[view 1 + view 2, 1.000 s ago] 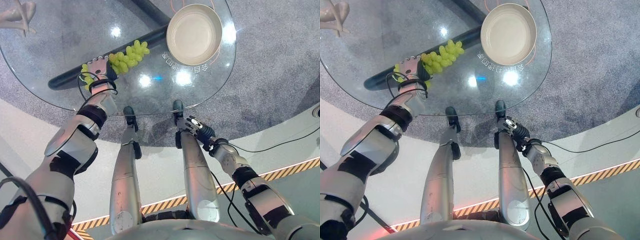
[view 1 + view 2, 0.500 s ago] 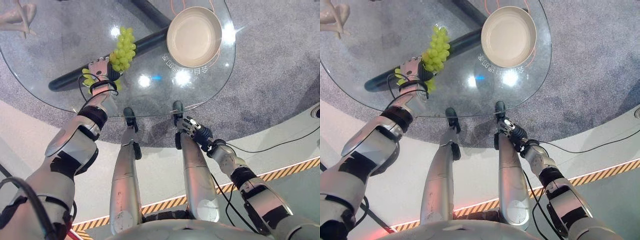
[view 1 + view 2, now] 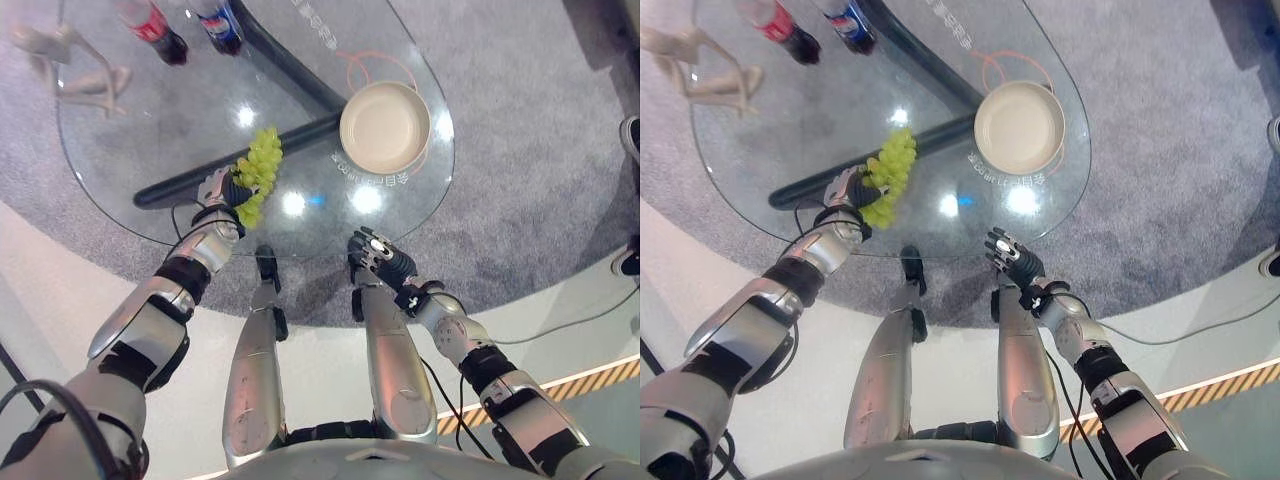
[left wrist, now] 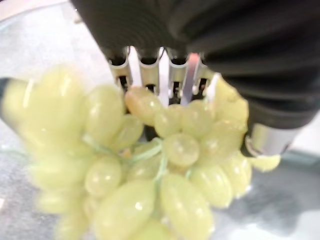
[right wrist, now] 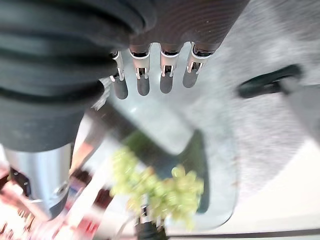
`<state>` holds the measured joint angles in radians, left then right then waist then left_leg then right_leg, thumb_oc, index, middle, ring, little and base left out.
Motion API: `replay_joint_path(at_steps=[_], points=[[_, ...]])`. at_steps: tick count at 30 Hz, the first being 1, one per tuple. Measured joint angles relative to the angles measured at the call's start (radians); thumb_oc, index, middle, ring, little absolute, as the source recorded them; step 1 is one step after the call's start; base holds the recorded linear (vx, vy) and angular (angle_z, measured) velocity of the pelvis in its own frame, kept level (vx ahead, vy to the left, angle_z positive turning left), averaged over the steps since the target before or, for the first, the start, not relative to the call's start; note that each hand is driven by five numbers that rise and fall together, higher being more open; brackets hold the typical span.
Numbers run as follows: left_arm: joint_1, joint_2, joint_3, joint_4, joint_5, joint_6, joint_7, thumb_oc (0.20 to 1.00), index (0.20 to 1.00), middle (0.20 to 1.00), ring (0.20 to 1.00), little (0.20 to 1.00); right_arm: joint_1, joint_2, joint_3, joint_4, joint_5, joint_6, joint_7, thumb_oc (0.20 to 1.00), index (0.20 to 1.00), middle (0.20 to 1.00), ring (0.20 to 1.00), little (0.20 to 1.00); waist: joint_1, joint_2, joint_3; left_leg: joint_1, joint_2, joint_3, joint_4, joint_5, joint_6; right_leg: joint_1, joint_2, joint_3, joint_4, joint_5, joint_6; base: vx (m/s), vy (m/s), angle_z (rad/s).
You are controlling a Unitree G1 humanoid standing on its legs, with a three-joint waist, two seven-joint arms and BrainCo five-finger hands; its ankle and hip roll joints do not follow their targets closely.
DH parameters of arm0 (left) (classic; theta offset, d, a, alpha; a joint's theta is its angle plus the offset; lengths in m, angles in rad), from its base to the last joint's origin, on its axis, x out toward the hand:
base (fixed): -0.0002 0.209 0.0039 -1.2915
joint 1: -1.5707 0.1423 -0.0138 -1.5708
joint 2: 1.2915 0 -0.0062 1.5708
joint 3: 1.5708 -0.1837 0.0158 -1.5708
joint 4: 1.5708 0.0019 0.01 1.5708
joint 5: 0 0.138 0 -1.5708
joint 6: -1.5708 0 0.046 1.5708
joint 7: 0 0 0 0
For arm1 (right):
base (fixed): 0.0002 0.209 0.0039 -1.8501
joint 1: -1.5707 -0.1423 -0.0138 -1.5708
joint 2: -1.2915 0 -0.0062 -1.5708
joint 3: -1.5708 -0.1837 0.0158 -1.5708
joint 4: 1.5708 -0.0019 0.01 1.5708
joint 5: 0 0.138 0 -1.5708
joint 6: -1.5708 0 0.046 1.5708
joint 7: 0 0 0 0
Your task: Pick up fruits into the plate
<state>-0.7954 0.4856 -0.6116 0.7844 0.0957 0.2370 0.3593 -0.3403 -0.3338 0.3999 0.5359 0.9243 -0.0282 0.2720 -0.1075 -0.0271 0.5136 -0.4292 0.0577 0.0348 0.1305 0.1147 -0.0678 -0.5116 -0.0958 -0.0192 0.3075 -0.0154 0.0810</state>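
From the head cameras I see my left hand (image 3: 218,187) over the near-left part of the round glass desk (image 3: 120,140), its fingers curled round a bunch of green grapes (image 3: 258,172). The left wrist view shows the same thing from close up: the grapes bulge against the finger row, with the thumb pressed in from the side. I cannot tell whether the bunch hangs clear of the glass or rests on it. The beige plate (image 3: 385,126) stands empty at the far-right part of the desk, close to its right rim and well apart from the grapes. Between the two lies an open stretch of bare glass with bright light glare on it.

My right hand (image 3: 1012,258) hangs off the desk, just beyond its near edge, fingers straight and spread, holding nothing; in its own wrist view the fingers stand in an even row.

On the far part of the desk two dark soda bottles (image 3: 190,28) stand side by side, one with a red label and one with a blue label. To the far left a pale wooden figure (image 3: 70,62) lies on the glass. Through the clear top I see the dark bars of the desk base (image 3: 290,60) crossing beneath it. The floor under and around the desk is grey carpet (image 3: 520,120); nearer me it turns to a pale smooth band (image 3: 60,290).
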Motion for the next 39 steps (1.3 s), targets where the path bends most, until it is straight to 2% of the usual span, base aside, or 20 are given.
replay_joint_path(at_steps=[5,9,12,14,17,18,20,22,25,28,39], points=[[0.132,0.064,0.054,-0.245,-0.009,-0.057,-0.041,0.200,0.200,0.200,0.200,0.200,0.064,-0.010,-0.059,-0.162,-0.063,0.004,-0.038,1.000,1.000,1.000,1.000,1.000,0.033,0.002,0.001,0.185,0.004,-0.024,-0.089,0.021,-0.002,0.201,0.000,-0.041,-0.086,0.000,0.001,0.08,-0.004,0.16],[0.195,0.129,0.101,-0.403,-0.019,-0.092,-0.091,0.200,0.200,0.200,0.200,0.200,0.099,-0.019,-0.101,-0.247,-0.086,0.015,-0.045,1.000,1.000,1.000,1.000,1.000,0.059,0.006,-0.022,0.233,0.005,-0.037,-0.124,0.023,-0.010,0.261,0.001,-0.060,-0.124,0.001,0.000,0.10,-0.006,0.13],[0.239,0.155,0.139,-0.500,-0.018,-0.112,-0.151,0.200,0.200,0.200,0.200,0.200,0.115,-0.029,-0.132,-0.298,-0.091,0.039,-0.044,1.000,1.000,1.000,1.000,1.000,0.060,0.007,-0.027,0.291,0.005,-0.052,-0.143,0.032,-0.005,0.344,0.002,-0.081,-0.179,0.015,0.001,0.14,-0.014,0.19],[0.285,0.162,0.167,-0.597,-0.011,-0.123,-0.229,0.200,0.200,0.200,0.200,0.200,0.128,-0.042,-0.171,-0.356,-0.113,0.067,-0.041,1.000,1.000,1.000,1.000,1.000,0.082,0.022,-0.052,0.336,0.006,-0.061,-0.162,0.028,-0.007,0.412,0.002,-0.098,-0.223,0.024,0.003,0.17,-0.023,0.20],[0.356,0.161,0.173,-0.712,0.022,-0.163,-0.334,0.200,0.200,0.200,0.200,0.200,0.149,-0.049,-0.192,-0.374,-0.130,0.100,-0.039,1.000,1.000,1.000,1.000,1.000,0.105,0.036,-0.157,0.388,0.004,-0.072,-0.200,0.024,-0.009,0.484,0.004,-0.120,-0.284,0.024,0.004,0.19,-0.015,0.21],[0.370,0.160,0.175,-0.727,0.024,-0.175,-0.368,0.200,0.200,0.200,0.200,0.200,0.146,-0.051,-0.192,-0.381,-0.130,0.116,-0.035,1.000,1.000,1.000,1.000,1.000,0.111,0.043,-0.192,0.404,0.002,-0.078,-0.212,0.024,-0.009,0.510,0.003,-0.131,-0.304,0.024,0.004,0.21,-0.016,0.24],[0.372,0.160,0.175,-0.752,0.024,-0.177,-0.434,0.200,0.200,0.200,0.200,0.200,0.147,-0.056,-0.191,-0.383,-0.135,0.159,-0.025,1.000,1.000,1.000,1.000,1.000,0.115,0.047,-0.215,0.453,-0.004,-0.093,-0.219,0.020,-0.010,0.583,0.000,-0.152,-0.339,0.024,0.005,0.11,-0.004,0.27],[0.384,0.159,0.175,-0.774,0.024,-0.196,-0.477,0.200,0.200,0.200,0.200,0.200,0.154,-0.057,-0.188,-0.383,-0.160,0.184,-0.023,1.000,1.000,1.000,1.000,1.000,0.126,0.046,-0.267,0.458,-0.005,-0.097,-0.219,0.012,-0.011,0.602,0.001,-0.158,-0.362,0.024,0.005,0.08,-0.008,0.13],[0.384,0.157,0.175,-0.815,0.021,-0.218,-0.533,0.200,0.200,0.200,0.200,0.200,0.154,-0.066,-0.187,-0.383,-0.175,0.213,-0.023,1.000,1.000,1.000,1.000,1.000,0.133,0.045,-0.285,0.489,-0.008,-0.114,-0.219,0.007,-0.015,0.654,0.002,-0.180,-0.384,0.026,0.007,0.06,-0.003,0.16],[0.386,0.156,0.175,-0.846,0.021,-0.222,-0.563,0.200,0.200,0.200,0.200,0.200,0.155,-0.079,-0.183,-0.383,-0.200,0.237,-0.023,1.000,1.000,1.000,1.000,1.000,0.141,0.045,-0.318,0.492,-0.007,-0.119,-0.219,0.006,-0.016,0.666,0.004,-0.186,-0.394,0.026,0.007,0.06,0.002,0.09],[0.446,0.154,0.176,-0.855,0.021,-0.220,-0.603,0.200,0.200,0.200,0.200,0.200,0.213,-0.082,-0.177,-0.383,-0.220,0.294,-0.022,1.000,1.000,1.000,1.000,1.000,0.143,0.038,-0.377,0.513,-0.009,-0.123,-0.220,0.004,-0.015,0.692,0.003,-0.192,-0.399,0.025,0.007,0.03,0.007,0.02]])
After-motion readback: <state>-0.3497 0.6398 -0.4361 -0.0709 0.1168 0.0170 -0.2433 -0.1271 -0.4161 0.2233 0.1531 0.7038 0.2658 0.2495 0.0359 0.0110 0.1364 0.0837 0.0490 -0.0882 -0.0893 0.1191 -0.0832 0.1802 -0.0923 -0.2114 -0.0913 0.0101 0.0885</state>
